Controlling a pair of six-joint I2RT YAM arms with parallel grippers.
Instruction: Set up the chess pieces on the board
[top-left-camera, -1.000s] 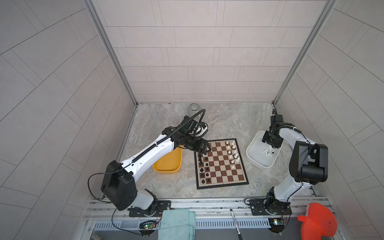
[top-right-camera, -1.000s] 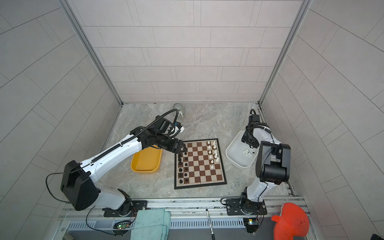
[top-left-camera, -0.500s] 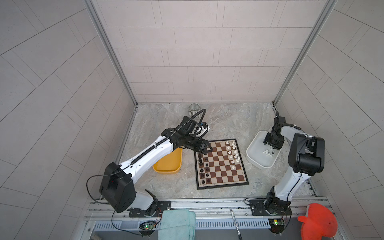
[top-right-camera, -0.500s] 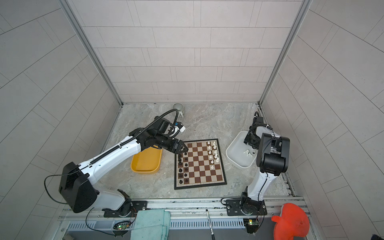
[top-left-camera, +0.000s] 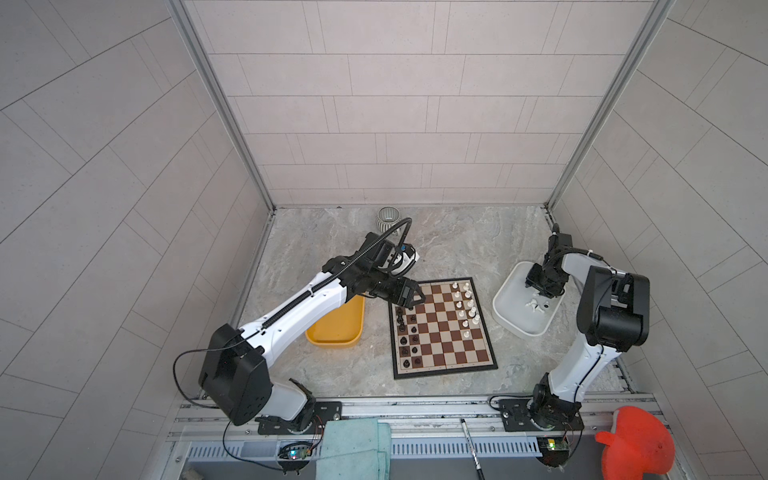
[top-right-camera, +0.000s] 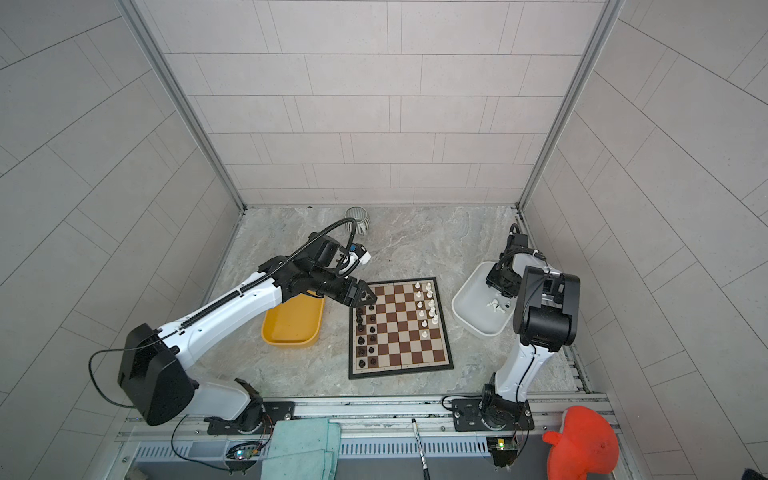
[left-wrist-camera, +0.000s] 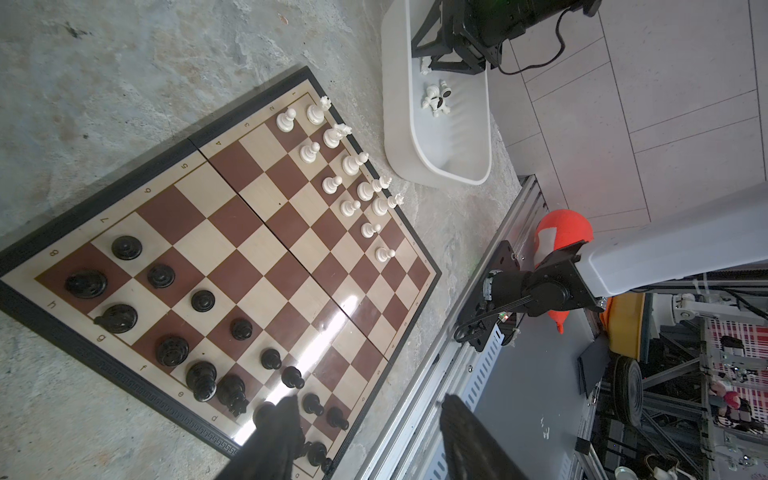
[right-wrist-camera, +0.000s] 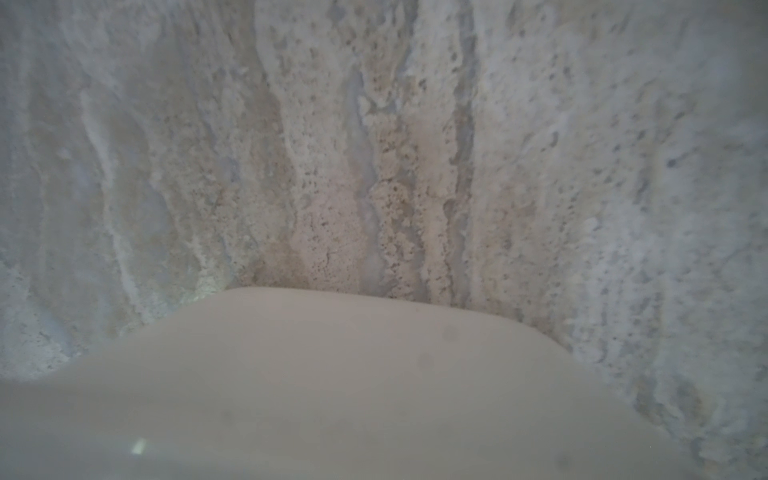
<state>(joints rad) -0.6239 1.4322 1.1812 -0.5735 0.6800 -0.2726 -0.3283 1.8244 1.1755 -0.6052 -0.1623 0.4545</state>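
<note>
**A half-set board between two trays on a stone tabletop**

The grey marbled stone tabletop (top-left-camera: 457, 241) is closed on three sides by pale tiled walls (top-left-camera: 395, 104) with metal corner posts. The flat square chessboard with brown and cream squares and a black border (top-left-camera: 440, 332) lies near the middle. It sits between a yellow plastic tray (top-left-camera: 336, 328) on the left and a white plastic tray (top-left-camera: 519, 320) on the right, and it touches neither.

Both top views show the whole enclosure, including a ribbed grey cup (top-right-camera: 356, 216) by the far wall. Only the left wrist view makes the board's border marks readable: numbers along one edge and letters along another. It also shows a few loose white chess pieces (left-wrist-camera: 436, 99) lying in the white tray. The right wrist view gives only a blurred tray rim (right-wrist-camera: 332, 374) and stone.

The board's edges run almost parallel with the tabletop's edges. Its fold line goes from far to near. The tiny black chess pieces (top-left-camera: 409, 332) stand in two columns along the left edge, and the tiny white chess pieces (top-left-camera: 467, 307) stand along the right edge.

The left gripper (top-left-camera: 413, 302) is over the board's far left corner. Its fingers (left-wrist-camera: 278, 432) are apart with nothing between them. The right gripper (top-left-camera: 542, 291) is low over the white tray, and I cannot tell whether its fingers are apart or together.
</note>
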